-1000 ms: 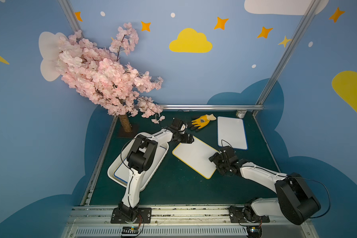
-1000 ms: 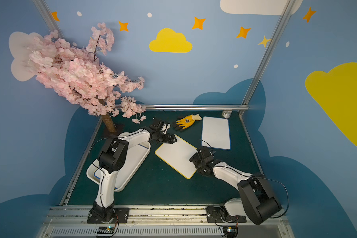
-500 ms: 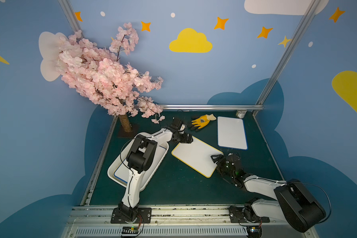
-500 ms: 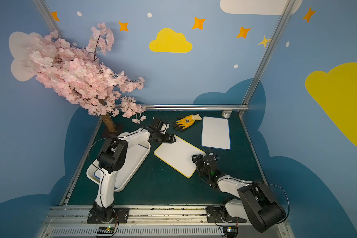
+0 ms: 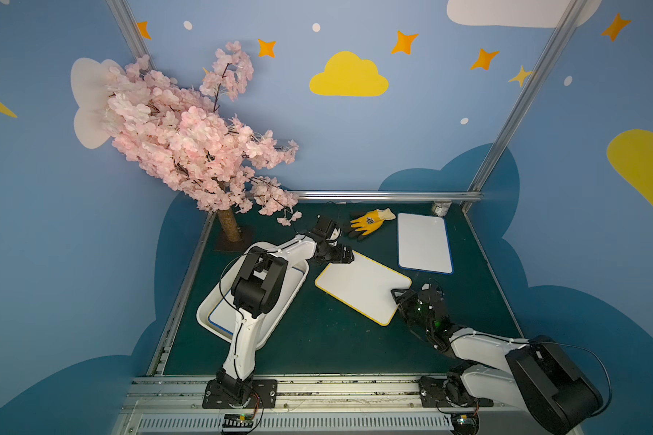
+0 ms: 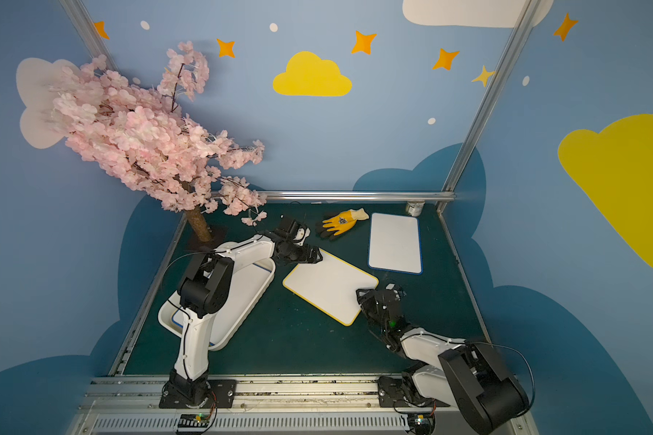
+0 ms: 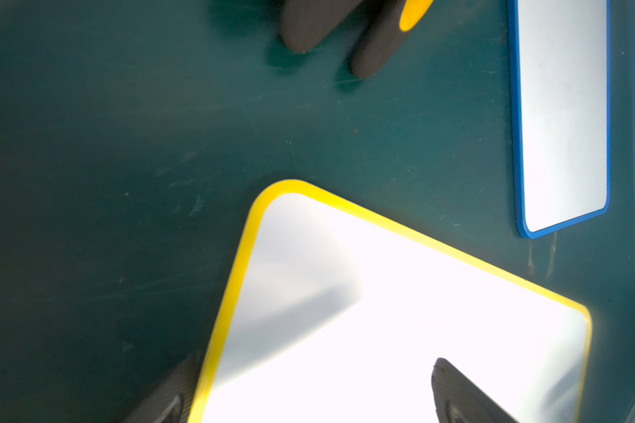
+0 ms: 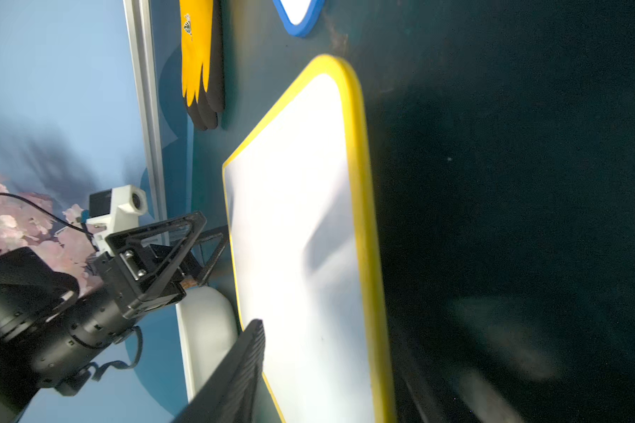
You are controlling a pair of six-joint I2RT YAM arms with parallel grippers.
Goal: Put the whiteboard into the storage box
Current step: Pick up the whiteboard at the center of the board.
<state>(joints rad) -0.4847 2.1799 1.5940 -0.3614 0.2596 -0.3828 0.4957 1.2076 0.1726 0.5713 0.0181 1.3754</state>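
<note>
R wrist alone: jaws straddle whiteboard (image 8: pixel 301 219) edge.

Bare mat (image 5: pixel 317 339) open along the near edge; storage box (image 5: pixel 204 320) overhung by left arm (image 5: pixel 257 290); blossom tree (image 5: pixel 189 143) crowds the far-left corner, glove (image 5: pixel 368 222) lies far-centre.

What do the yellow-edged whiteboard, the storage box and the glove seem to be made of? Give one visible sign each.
The yellow-edged whiteboard: glossy white panel, likely coated, with glare; its yellow rim looks like plastic or rubber. The storage box: smooth white plastic, moulded rounded rim. The glove: yellow knit fabric with a matte black palm-side coating, probably rubber.
</note>
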